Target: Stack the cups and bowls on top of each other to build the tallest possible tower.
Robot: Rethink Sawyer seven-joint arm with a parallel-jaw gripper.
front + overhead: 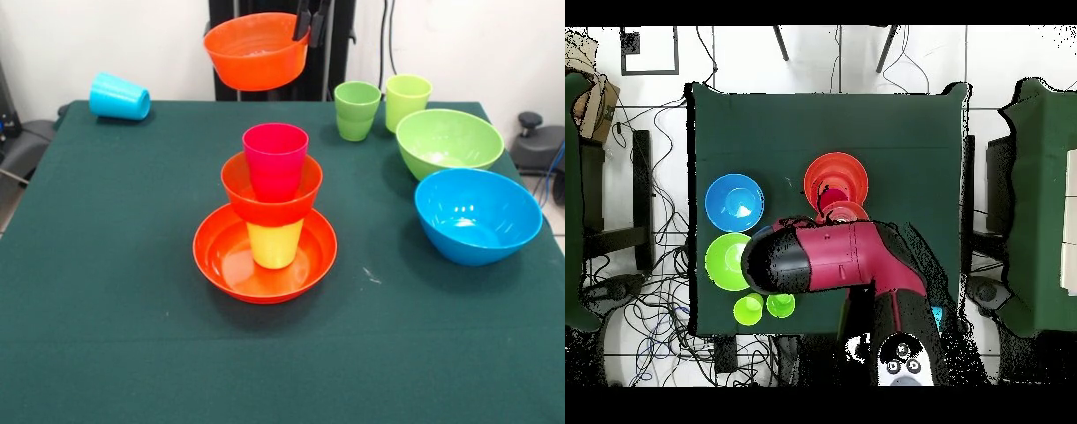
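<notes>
Above the worktop's middle, the hand gripped a small orange bowl by its rim, aloft. Tower stood mid-worktop, pink cup topmost.

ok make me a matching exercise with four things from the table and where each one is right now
Things:
1. small orange bowl
2. pink cup
3. sky blue cup
4. yellow cup

Places:
a. lying on its side at a far corner of the table
b. standing in the wide orange bowl
c. held in the air by the gripper
d. on top of the tower

Pairs: 1-c, 2-d, 3-a, 4-b
</notes>
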